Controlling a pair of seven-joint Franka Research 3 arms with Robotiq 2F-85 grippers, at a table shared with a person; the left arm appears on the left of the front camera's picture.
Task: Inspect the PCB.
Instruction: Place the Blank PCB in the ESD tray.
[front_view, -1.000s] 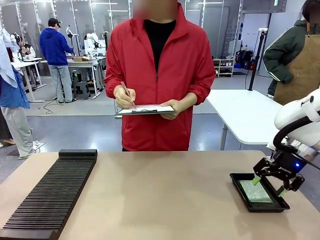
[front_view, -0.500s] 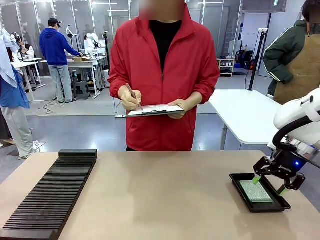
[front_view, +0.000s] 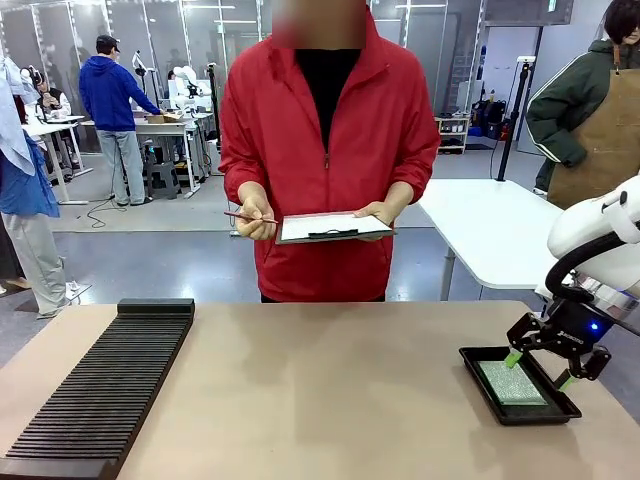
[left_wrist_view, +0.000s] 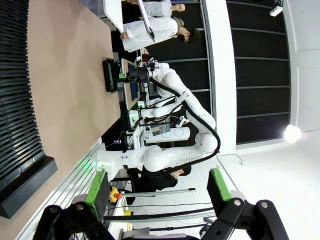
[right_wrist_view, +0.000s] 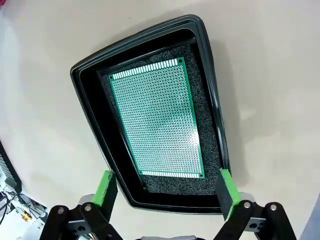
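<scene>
The circuit board is seen lying flat on dark foam inside a shallow black tray, which sits on the tan table near its right edge. The right gripper is held just above the tray, its jaws spread wide with nothing between them; in the right wrist view the 2 green pads straddle the tray's near end. The left gripper is seen in its own wrist view with jaws likewise wide and empty, raised well clear of the table. A black ridged rack lies at the table's left side. At the far side, a clipboard and a pen are held by a person in a red jacket.

The board is judged to be light, thin and stiff, with a perforated face that would be easily scratched or smudged. Little clearance is left between its edges and the tray walls, so a grip across the 2 long edges is thought best, taken near the middle. A tilted lift could be caught on the foam or the tray rim, and too hard a squeeze might flex the board.
</scene>
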